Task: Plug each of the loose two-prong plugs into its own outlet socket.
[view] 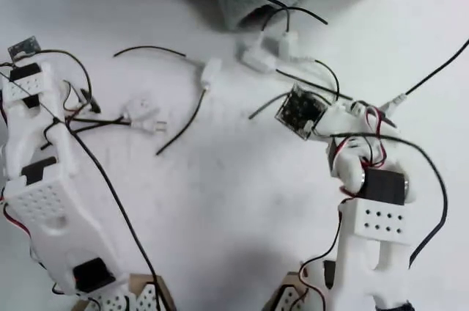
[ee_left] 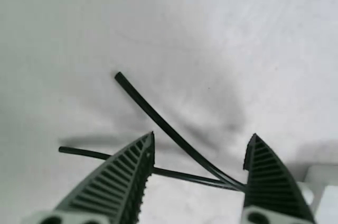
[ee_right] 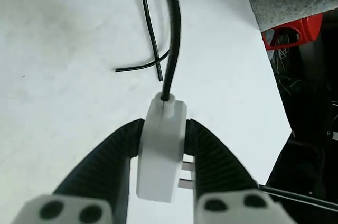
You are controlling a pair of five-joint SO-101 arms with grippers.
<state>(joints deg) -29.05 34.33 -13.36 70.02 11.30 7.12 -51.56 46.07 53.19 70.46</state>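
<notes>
Early days – right gripper (ee_right: 165,129) clamped on one plug (ee_right: 158,155), prongs (ee_right: 185,174) bare, over the table (ee_right: 63,49). A second plug (view: 143,116) lies loose on it, left gripper (ee_left: 202,138) spread wide above wires (ee_left: 158,121) – neither's socketed yet, I'd say.

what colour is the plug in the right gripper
White plug, black cord; best in right wrist view.

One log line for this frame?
left end effector: open over black cables | right end effector: shut on white plug, prongs exposed

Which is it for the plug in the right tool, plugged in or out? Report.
Out. The right tool grips the white plug, whose two prongs show bare, inserted in nothing.
</notes>
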